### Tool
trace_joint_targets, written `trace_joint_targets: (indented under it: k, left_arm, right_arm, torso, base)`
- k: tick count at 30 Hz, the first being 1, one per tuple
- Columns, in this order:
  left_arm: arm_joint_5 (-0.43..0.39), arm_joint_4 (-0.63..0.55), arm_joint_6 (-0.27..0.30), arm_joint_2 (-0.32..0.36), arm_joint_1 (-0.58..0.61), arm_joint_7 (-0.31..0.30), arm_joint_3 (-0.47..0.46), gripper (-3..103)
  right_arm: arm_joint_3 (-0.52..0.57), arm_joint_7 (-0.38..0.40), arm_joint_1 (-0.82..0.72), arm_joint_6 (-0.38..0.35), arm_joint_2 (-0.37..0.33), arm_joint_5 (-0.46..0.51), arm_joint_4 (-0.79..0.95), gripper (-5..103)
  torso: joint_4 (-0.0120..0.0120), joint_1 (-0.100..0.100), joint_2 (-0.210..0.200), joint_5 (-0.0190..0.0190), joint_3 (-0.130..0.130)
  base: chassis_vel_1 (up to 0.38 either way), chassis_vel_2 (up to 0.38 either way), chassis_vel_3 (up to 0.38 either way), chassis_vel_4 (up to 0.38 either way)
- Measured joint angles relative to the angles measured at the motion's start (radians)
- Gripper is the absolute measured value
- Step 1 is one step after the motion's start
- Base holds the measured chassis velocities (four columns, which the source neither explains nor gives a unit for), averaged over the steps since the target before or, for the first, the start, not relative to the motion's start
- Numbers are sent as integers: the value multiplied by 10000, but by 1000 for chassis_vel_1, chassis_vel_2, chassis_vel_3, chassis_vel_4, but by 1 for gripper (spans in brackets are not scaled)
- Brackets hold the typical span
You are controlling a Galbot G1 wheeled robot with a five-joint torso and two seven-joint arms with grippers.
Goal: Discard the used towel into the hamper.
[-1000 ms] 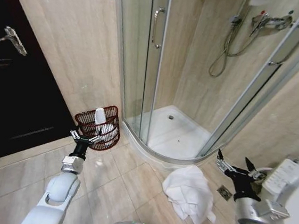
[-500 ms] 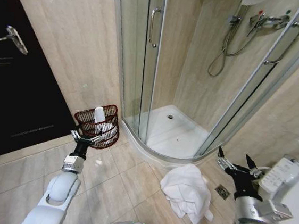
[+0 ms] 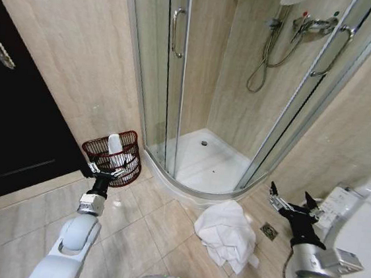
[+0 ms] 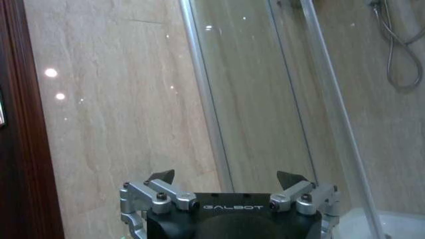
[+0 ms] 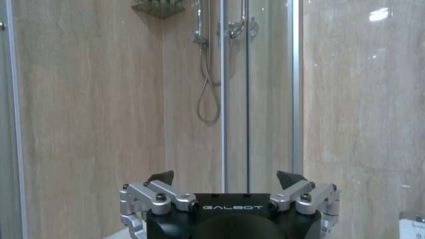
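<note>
Beige tiled floor [image 3: 150, 225] with crumpled white towel [image 3: 225, 233], wicker hamper [image 3: 114, 155].

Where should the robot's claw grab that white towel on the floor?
Probably from straight above, pinching the raised bunched folds near the middle of the towel. It lies crumpled flat on the tiles, so the edges give little to hook. The open right claw hangs closest, just beside it; the open left claw is over by the hamper.
</note>
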Motion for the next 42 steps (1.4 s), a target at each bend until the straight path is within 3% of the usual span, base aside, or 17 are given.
trace_joint_targets:
  k: [42]
  left_arm:
    - [-386, -116, 429, 175, -253, -26, 216, 100]
  right_arm:
    - [-46, -40, 353, -160, 22, -68, -10, 100]
  torso:
    - [0, 735, 1770, 0, 1031]
  base:
    - [0, 0, 0, 0]
